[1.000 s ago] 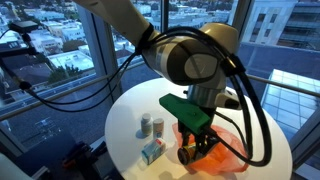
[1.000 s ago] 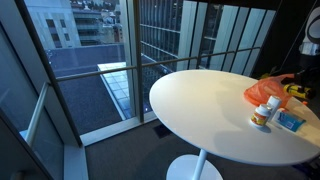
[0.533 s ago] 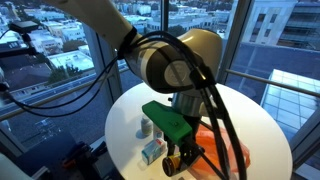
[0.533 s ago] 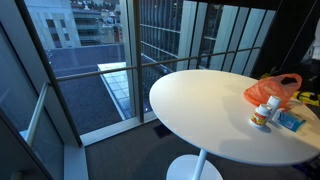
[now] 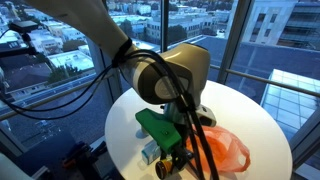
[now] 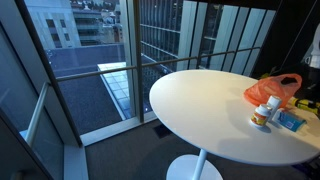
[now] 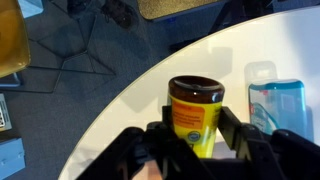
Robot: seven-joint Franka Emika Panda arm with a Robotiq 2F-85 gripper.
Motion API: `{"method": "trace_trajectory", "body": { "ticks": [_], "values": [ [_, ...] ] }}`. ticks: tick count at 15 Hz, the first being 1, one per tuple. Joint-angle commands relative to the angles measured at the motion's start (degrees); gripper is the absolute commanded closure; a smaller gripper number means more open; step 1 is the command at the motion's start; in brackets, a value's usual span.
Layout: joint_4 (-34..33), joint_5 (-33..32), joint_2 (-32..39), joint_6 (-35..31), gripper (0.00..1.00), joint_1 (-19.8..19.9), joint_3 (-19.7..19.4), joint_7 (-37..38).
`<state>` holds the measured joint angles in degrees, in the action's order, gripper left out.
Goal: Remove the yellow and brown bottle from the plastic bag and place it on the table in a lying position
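The yellow and brown bottle (image 7: 195,112) has a yellow label and a dark brown cap. In the wrist view it sits between my gripper's (image 7: 196,134) two fingers, above the white table (image 7: 130,100) near its rim. In an exterior view my gripper (image 5: 169,165) is low over the table's near edge, beside the orange plastic bag (image 5: 225,150), and the bottle there can be made out. The bag also shows in an exterior view (image 6: 272,89), lying crumpled on the table, where my gripper is out of view.
A blue and white box (image 7: 275,104) lies on the table near the bottle and shows in both exterior views (image 5: 150,152) (image 6: 291,120). Two small bottles (image 6: 262,113) stand beside it. The round table (image 6: 200,105) stands by window railings; floor lies past its rim.
My arm has swung from above the orange bag toward the table's near edge and come lower, carrying the bottle out of the bag. The bag is still crumpled.
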<state>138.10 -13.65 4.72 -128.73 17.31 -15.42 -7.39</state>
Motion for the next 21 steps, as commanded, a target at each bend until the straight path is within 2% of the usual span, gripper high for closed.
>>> {"method": "trace_trajectory", "body": {
  "ticks": [1,12,21],
  "values": [
    [-0.17,1.71,1.82,-2.43,0.75,-0.70,0.22,-0.78],
    [-3.99,6.54,8.70,-10.81,0.75,-1.71,1.78,-0.63],
    [-10.02,10.53,13.27,-15.89,0.75,-1.56,3.33,-0.16]
  ]
}}
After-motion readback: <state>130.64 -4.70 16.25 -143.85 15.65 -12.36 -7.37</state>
